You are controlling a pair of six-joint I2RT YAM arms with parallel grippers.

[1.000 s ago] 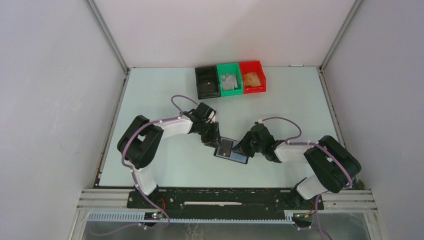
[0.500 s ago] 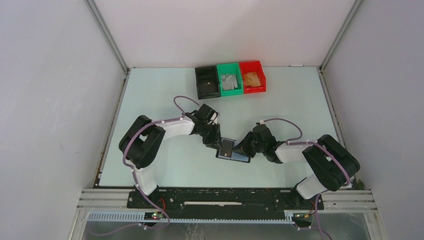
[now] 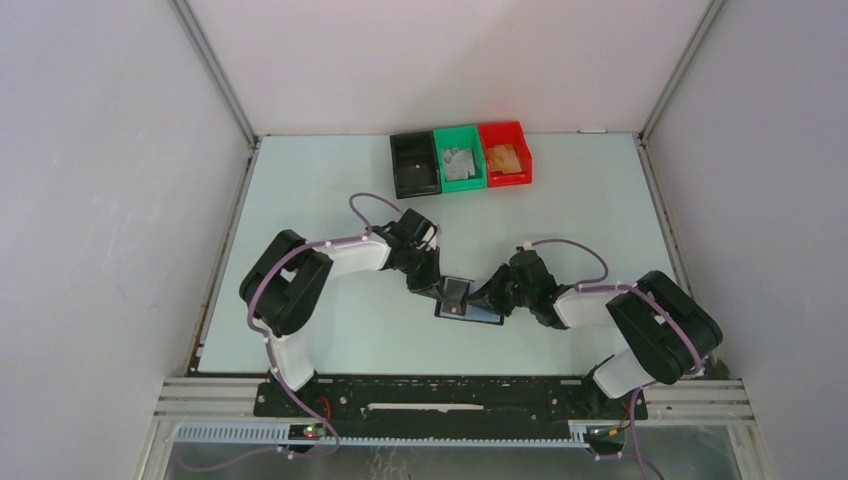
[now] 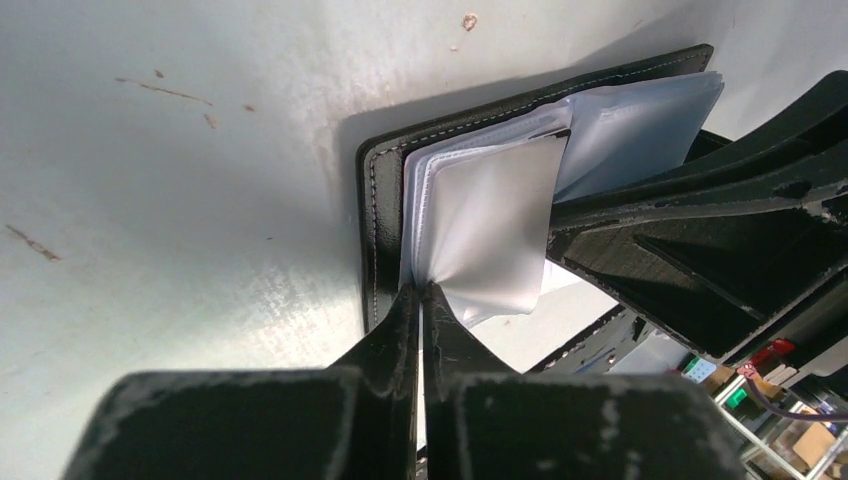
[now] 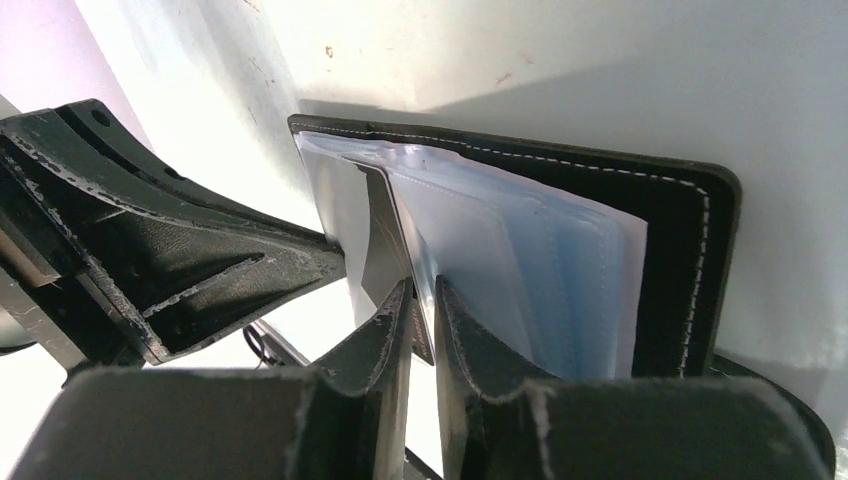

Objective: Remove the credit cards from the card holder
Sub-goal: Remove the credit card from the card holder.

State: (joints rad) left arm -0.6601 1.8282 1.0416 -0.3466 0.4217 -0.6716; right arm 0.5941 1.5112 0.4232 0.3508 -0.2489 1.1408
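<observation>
Card holder lies open and flat on the surface, about mid-way across and nearer the arms than the far wall. Black stitched cover underneath, clear sleeves fanned up from it.

A grey-silver card stands tilted out of the sleeves. Left gripper comes in from the holder's left edge, fingers pressed together, pinching the edge of the clear sleeves.

Right gripper comes in from the opposite side, fingers nearly together and nipping the edge of one clear sleeve. The two grippers sit just apart over the holder.

Against the far edge, well away, three bins side by side:
- black bin
- green bin, holding grey cards
- red bin, holding orange-tan cards
</observation>
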